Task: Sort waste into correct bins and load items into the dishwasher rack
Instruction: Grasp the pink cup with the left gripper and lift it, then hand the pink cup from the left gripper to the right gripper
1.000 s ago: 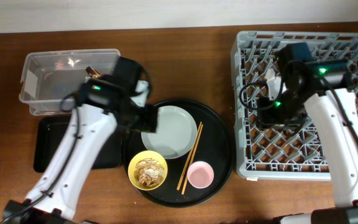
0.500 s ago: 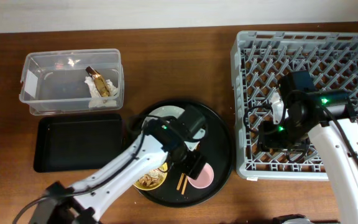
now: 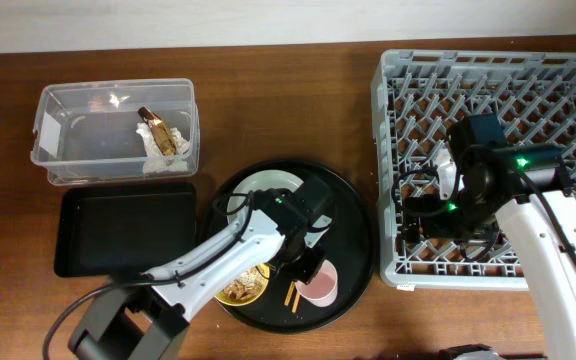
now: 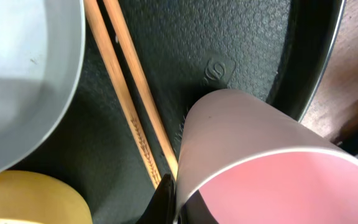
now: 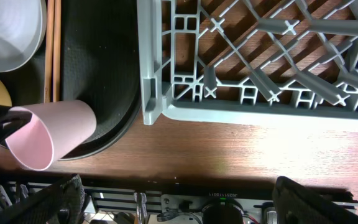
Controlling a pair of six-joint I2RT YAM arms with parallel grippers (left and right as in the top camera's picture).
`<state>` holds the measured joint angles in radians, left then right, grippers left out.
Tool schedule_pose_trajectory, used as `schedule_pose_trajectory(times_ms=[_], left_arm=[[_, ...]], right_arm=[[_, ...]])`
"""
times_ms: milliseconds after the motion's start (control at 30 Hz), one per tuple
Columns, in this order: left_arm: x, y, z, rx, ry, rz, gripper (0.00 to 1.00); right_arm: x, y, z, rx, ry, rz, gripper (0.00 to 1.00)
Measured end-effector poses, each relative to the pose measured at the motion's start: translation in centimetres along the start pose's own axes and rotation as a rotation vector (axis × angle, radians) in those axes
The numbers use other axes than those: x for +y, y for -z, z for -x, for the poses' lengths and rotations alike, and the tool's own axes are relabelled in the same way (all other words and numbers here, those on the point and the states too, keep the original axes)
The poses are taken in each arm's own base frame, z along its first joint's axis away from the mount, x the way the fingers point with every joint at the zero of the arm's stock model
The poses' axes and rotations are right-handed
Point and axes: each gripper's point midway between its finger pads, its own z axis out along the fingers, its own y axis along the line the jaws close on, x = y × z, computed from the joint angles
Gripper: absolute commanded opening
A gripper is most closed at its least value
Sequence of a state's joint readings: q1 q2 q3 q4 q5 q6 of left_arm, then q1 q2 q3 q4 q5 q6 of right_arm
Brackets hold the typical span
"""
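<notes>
Since a second ago the left arm has swung off the clear plastic rectangular tub (image 3: 88, 140). Crumpled white tissue (image 3: 156, 162) and the shiny brown-gold wrapper (image 3: 158, 130) now lie uncovered in it. The left gripper (image 3: 308, 268) pinches the rim of the small pink cup (image 4: 247, 143), now tipped, on the large round black tray (image 4: 166, 37) just beside the wooden chopsticks (image 4: 120, 81). The tray's embossed mark (image 4: 219, 68) is unreadable. The pale grey-green plate (image 4: 17, 68) and yellow bowl (image 4: 23, 199) are cut off. The right gripper (image 5: 179, 185) has pulled back to the near edge of the grey dishwasher rack (image 3: 528, 90), fingers wide apart, empty.
</notes>
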<state>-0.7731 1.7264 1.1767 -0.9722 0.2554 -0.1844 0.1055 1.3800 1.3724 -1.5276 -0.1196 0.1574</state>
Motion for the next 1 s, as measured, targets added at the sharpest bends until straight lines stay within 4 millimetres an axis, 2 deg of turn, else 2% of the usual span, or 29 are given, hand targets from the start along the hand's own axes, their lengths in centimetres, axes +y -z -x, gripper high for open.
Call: schedule_pose_trajectory(times_ms=[100, 167, 333, 433, 533, 633, 833, 900, 1000], left_arm=[[0.7, 1.7, 0.5, -0.027, 0.044, -0.026, 0.00], [1.5, 4.5, 1.9, -0.119, 0.078, -0.051, 0.00], [3.9, 12.6, 5.1, -0.416, 0.163, -0.206, 0.00], [4.0, 15.3, 7.3, -0.536, 0.149, -0.370, 0.00], [2.6, 18.2, 8.9, -0.631, 0.064, -0.579, 0.00], [1.0, 19.1, 9.3, -0.637, 0.001, -0.716, 0.00], [-1.0, 20.0, 8.8, -0.594, -0.057, -0.898, 0.00], [-1.5, 20.5, 8.4, -0.587, -0.077, -0.942, 0.00], [-2.0, 21.1, 8.0, -0.578, -0.097, -0.989, 0.00]], right_arm=[[0.1, 0.0, 0.6, -0.026, 0.003, 0.004, 0.98], [0.3, 0.0, 1.5, -0.062, 0.006, 0.010, 0.98], [0.9, 0.9, 6.2, -0.242, -0.045, 0.117, 0.98], [3.6, 1.9, 7.1, -0.283, 0.050, 0.301, 0.98], [9.0, 4.1, 5.3, -0.280, 0.290, 0.616, 0.98], [11.9, 5.5, 3.6, -0.283, 0.434, 0.804, 0.98], [14.5, 7.2, 2.2, -0.319, 0.588, 0.960, 1.00], [14.9, 7.6, 2.1, -0.331, 0.612, 0.991, 0.89], [15.3, 8.2, 2.0, -0.351, 0.637, 1.031, 0.84]])
